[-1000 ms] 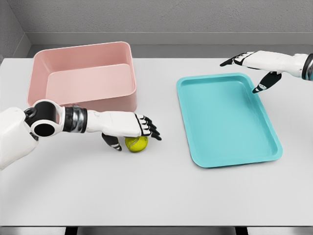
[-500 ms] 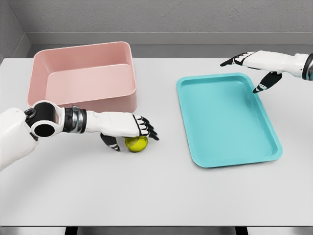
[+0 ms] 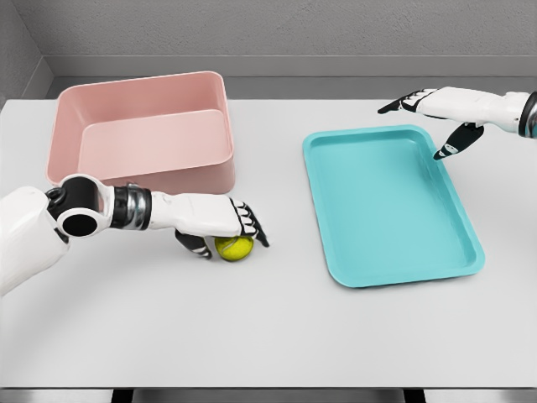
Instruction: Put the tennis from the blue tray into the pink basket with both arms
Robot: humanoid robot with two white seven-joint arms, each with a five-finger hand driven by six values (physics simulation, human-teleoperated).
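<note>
One tennis ball (image 3: 234,247) sitting lower left on table (image 3: 268,336), left hand (image 3: 222,220) curling over it; one pink basket (image 3: 143,134), one blue tray (image 3: 390,206); right hand (image 3: 436,113) hovering spread upper right.

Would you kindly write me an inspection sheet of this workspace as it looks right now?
Surface: white table, flat, no spills seen.
Job's things: tennis ball on the table just in front of the pink basket, outside the blue tray; basket and tray both hold nothing.
Clutter: nothing seen.
Hands: left hand lies over the ball, fingers curling round it, ball resting on the table, grip not clearly closed; right hand hovers over the tray's far right corner, fingers spread, holding nothing.
Cables: nothing seen.
Surroundings: grey wall behind the table; nothing else seen.
</note>
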